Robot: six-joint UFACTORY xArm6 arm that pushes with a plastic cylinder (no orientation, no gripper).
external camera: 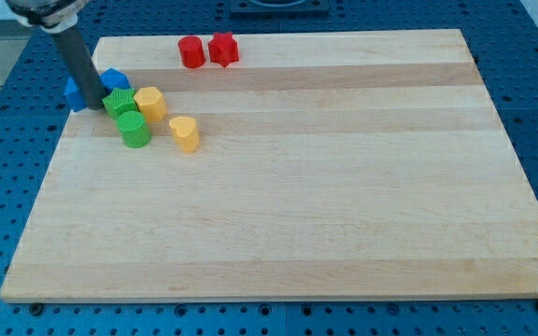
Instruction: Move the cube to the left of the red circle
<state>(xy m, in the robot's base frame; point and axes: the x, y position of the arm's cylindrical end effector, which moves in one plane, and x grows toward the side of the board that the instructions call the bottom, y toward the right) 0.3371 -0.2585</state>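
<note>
A red circle block [191,52] stands near the view's top, with a red star block [223,49] touching its right side. A blue cube [76,92] sits at the board's left edge, and another blue block [115,79] lies just right of it. My tip [95,102] stands between the two blue blocks, touching the cube's right side. The dark rod hides part of both.
A green star block [120,103], a green round block [134,129], a yellow hexagon block [150,103] and a yellow heart block [185,133] cluster just right of my tip. The wooden board [297,187] lies on a blue perforated table.
</note>
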